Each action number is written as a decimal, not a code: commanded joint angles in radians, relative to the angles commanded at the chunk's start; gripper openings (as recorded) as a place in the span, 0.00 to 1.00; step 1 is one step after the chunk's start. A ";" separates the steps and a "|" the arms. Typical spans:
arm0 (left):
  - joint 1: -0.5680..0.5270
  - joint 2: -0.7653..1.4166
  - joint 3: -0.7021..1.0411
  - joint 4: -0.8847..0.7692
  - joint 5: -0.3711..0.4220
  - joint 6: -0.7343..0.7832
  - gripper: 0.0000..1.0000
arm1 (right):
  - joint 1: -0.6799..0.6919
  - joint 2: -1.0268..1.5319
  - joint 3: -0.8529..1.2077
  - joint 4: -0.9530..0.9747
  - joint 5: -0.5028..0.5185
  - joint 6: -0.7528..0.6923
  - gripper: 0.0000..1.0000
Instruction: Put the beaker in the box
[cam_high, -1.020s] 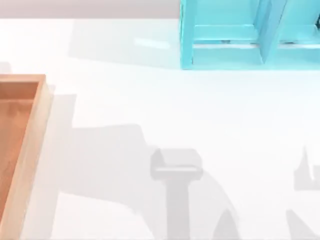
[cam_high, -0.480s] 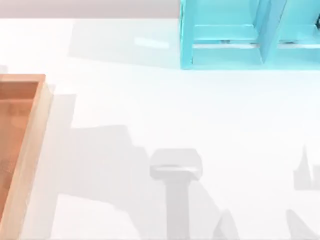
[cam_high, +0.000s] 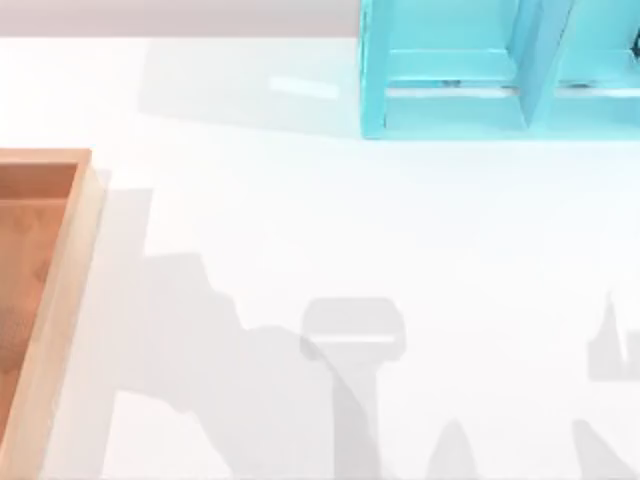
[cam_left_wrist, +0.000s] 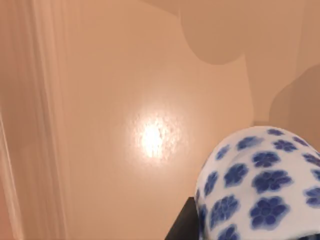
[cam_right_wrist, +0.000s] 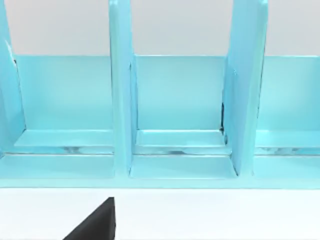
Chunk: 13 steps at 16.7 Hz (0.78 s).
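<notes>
The beaker (cam_left_wrist: 260, 185), white with blue flowers, is close up in the left wrist view. My left gripper (cam_left_wrist: 250, 235) is shut on it, and one dark finger (cam_left_wrist: 184, 226) lies against its side. Below the beaker spreads the orange-brown floor of the box (cam_left_wrist: 125, 100), with a bright glare spot on it. In the top view the box (cam_high: 60, 300) lies at the table's left edge, with its tan rim showing. A dark part of my right gripper (cam_right_wrist: 97, 222) faces the shelf over the white table.
A turquoise shelf frame (cam_high: 450, 110) with upright dividers stands at the back right of the table, and it appears again as the shelf frame (cam_right_wrist: 175, 165) in the right wrist view. Grey arm shadows lie on the white table (cam_high: 300, 220) near its front edge.
In the top view the broad shadow beside the box has changed shape, its upper right part drawing back toward the box. The shadows at the right stay as they were.
</notes>
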 joint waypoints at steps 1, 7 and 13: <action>0.000 0.000 0.000 0.000 0.000 0.000 0.00 | 0.000 0.000 0.000 0.000 0.000 0.000 1.00; 0.000 0.000 0.000 0.000 0.000 0.000 0.38 | 0.000 0.000 0.000 0.000 0.000 0.000 1.00; 0.000 0.000 0.000 0.000 0.000 0.000 0.83 | 0.000 0.000 0.000 0.000 0.000 0.000 1.00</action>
